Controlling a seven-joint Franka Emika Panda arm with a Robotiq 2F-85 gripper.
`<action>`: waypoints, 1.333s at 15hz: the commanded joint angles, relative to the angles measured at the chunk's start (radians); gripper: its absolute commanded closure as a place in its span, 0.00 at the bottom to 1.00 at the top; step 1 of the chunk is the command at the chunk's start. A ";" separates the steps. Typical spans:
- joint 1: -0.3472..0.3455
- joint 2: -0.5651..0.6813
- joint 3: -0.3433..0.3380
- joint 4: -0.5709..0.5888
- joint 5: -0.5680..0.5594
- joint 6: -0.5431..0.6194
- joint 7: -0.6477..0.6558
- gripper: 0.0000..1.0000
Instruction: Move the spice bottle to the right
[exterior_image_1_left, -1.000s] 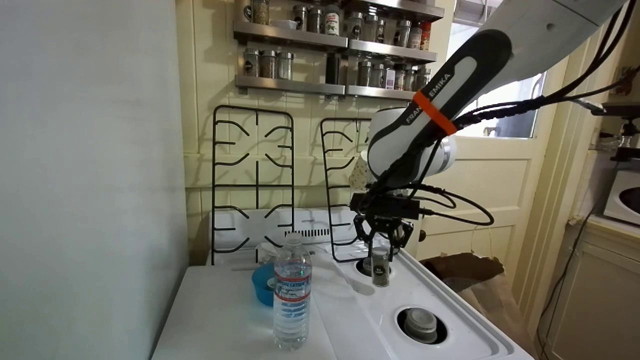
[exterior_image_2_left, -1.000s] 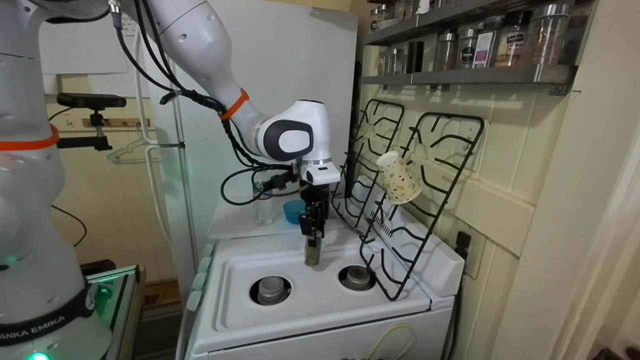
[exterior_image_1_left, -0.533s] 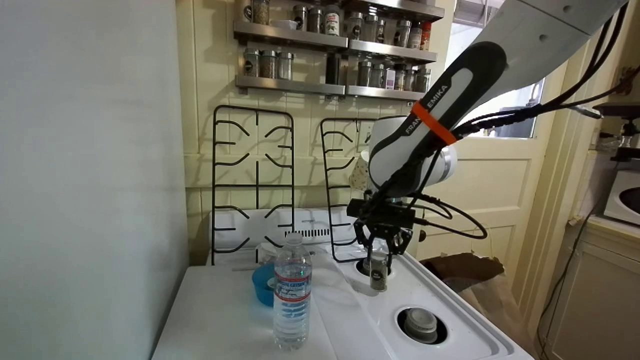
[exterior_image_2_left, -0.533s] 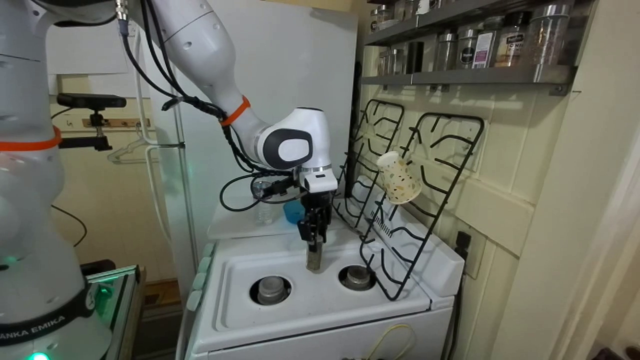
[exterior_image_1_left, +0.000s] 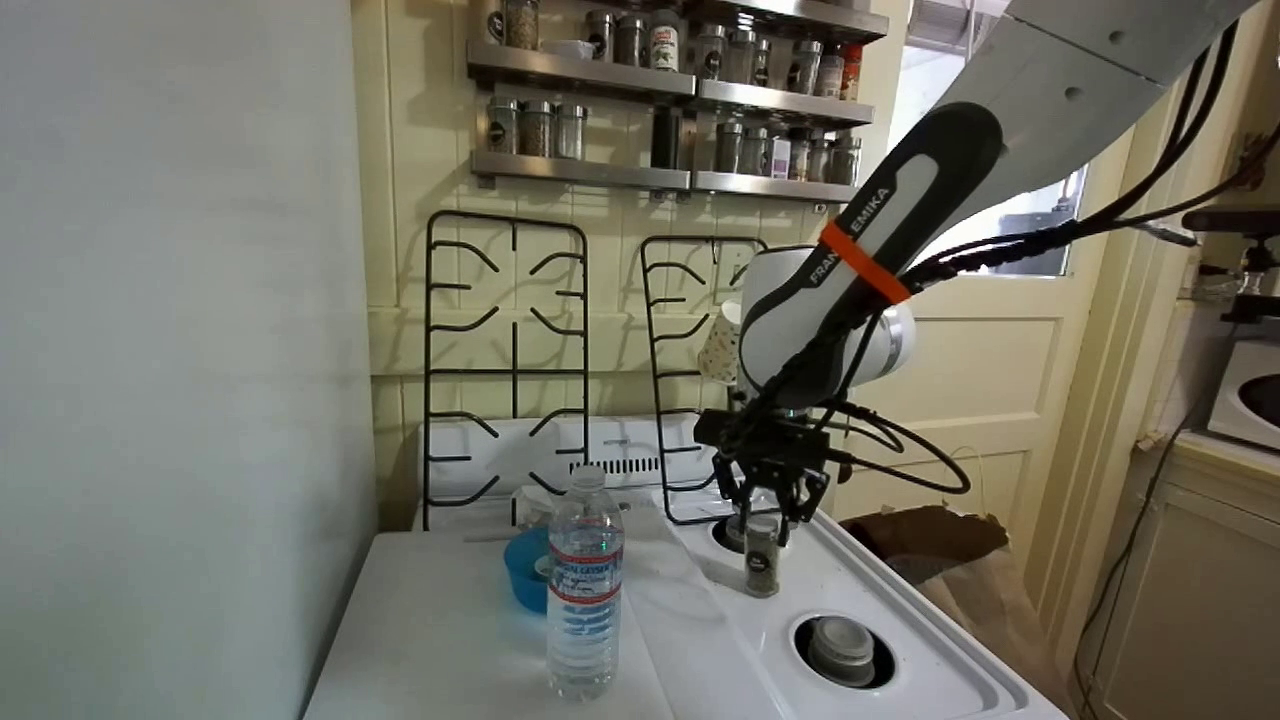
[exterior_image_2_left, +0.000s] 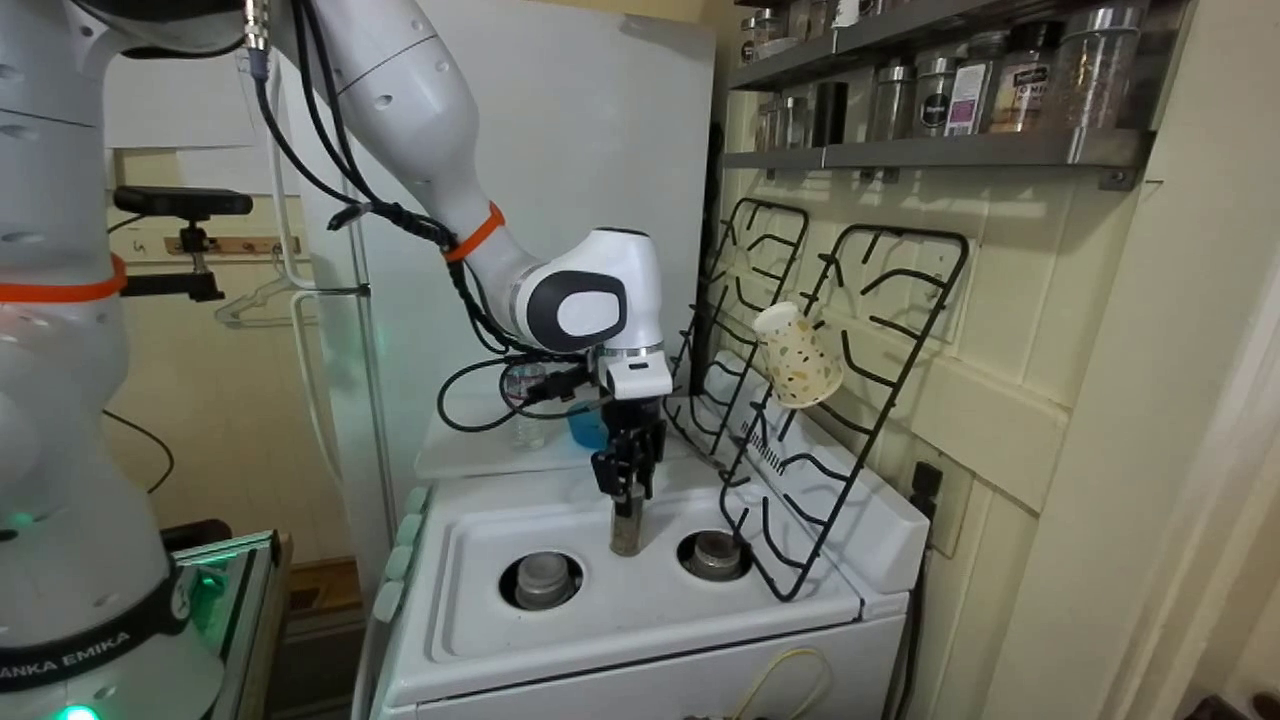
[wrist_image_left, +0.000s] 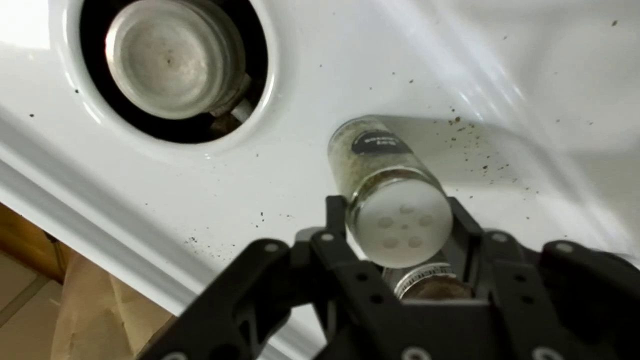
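The spice bottle (exterior_image_1_left: 762, 568) is a small glass jar with a dark label, greyish-brown contents and a pale cap. It is roughly upright between the two burners of the white stove (exterior_image_2_left: 480, 640). It also shows in an exterior view (exterior_image_2_left: 626, 536) and in the wrist view (wrist_image_left: 375, 162), where its holed cap faces the camera. My gripper (exterior_image_1_left: 764, 530) points down and is shut on the upper part of the bottle, with one finger on each side (wrist_image_left: 397, 212). The base is at or just above the stove top; I cannot tell whether it touches.
A burner (exterior_image_1_left: 842, 648) is near the bottle, and another (exterior_image_2_left: 715, 555) is by the wall. A water bottle (exterior_image_1_left: 584, 610) and blue bowl (exterior_image_1_left: 527, 570) stand on the white surface. Upright grates (exterior_image_2_left: 850, 440), one holding a speckled cup (exterior_image_2_left: 797, 360), lean against the wall.
The gripper and the spice bottle have moved down together in both exterior views, bringing the bottle's base closer to the stove top. The other objects have not moved.
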 joint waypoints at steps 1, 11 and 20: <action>0.000 0.001 -0.007 -0.015 -0.002 0.034 0.029 0.24; -0.076 -0.115 0.029 -0.054 0.282 0.028 -0.236 0.00; -0.079 -0.220 0.058 -0.044 0.440 0.002 -0.678 0.00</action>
